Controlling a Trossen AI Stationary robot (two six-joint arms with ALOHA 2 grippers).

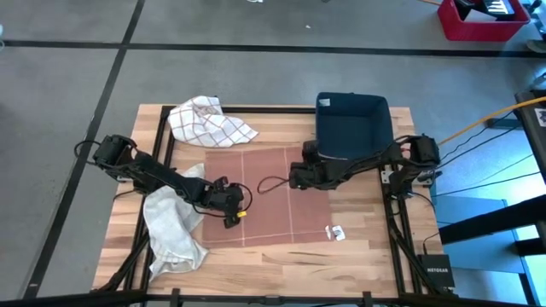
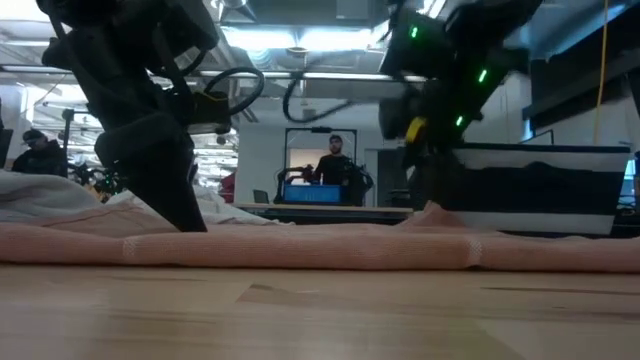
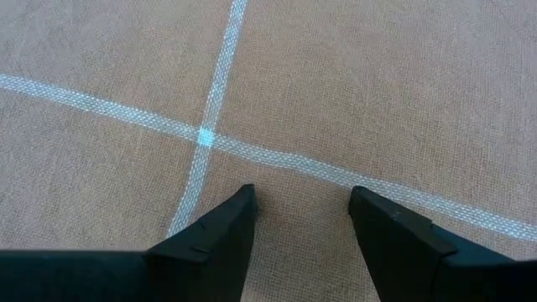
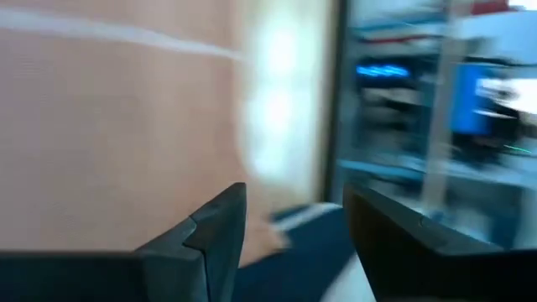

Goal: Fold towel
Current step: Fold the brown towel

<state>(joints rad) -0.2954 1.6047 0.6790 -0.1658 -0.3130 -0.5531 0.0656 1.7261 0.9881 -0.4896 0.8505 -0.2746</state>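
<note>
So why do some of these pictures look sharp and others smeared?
The left wrist view is crisp: you can see the weave and pale stripes of the reddish towel. The right wrist view is streaked with blur. In the low view the near table edge is soft and the ceiling lights glare.

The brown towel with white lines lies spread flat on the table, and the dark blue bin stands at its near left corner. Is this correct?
Not quite. The brown towel does lie spread flat, but the dark blue bin stands at its far right corner, as the high view shows.
</note>
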